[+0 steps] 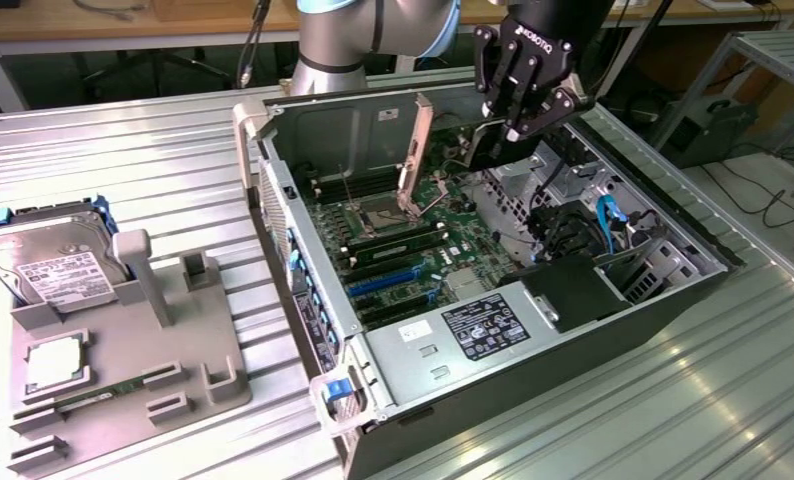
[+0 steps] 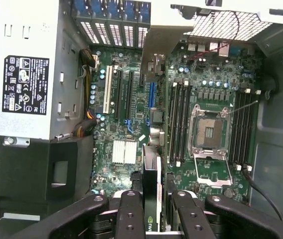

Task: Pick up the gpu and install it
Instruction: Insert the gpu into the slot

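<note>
Above open computer case [image 1: 304, 190], pincer [image 2: 151, 209] grips gpu [image 2: 152, 191] edge-on.

The arm [image 1: 357, 35] is grey metal with a pale-blue joint cap; its black end effector [image 1: 524, 125] has segmented, screw-studded fingers [image 2: 131, 216] and white lettering.

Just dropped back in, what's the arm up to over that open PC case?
The gripper hangs over the open computer case with its jaws closed on the gpu, a thin black card held edge-on between them. The card is above the motherboard, not yet seated in any slot. Off to the exterior view's left, a hard drive stands in the grey holder tray.
</note>
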You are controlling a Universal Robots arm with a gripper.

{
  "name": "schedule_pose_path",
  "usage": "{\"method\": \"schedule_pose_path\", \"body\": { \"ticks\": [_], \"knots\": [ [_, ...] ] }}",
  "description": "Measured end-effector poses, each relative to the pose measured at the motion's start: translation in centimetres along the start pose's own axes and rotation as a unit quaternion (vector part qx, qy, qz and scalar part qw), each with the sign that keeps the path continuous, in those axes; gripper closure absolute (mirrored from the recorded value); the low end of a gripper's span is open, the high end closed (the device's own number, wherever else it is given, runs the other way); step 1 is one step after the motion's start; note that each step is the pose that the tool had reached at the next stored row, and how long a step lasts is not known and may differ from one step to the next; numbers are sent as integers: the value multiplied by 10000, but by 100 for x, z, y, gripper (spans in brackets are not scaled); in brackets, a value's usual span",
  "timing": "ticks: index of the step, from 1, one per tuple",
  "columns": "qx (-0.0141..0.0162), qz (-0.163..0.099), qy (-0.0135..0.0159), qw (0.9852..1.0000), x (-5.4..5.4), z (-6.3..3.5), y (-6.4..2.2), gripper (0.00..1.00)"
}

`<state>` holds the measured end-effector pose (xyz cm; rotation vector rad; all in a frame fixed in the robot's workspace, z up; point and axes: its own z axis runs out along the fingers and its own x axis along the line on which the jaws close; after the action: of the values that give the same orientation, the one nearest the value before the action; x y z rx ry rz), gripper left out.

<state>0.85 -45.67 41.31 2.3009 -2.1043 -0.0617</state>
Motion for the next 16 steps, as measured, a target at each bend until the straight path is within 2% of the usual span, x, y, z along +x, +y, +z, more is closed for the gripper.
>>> {"method": "schedule_pose_path", "body": {
  "ticks": [16],
  "knots": [
    [0,3,0,10000,0,112,8,73]
  ]
}}
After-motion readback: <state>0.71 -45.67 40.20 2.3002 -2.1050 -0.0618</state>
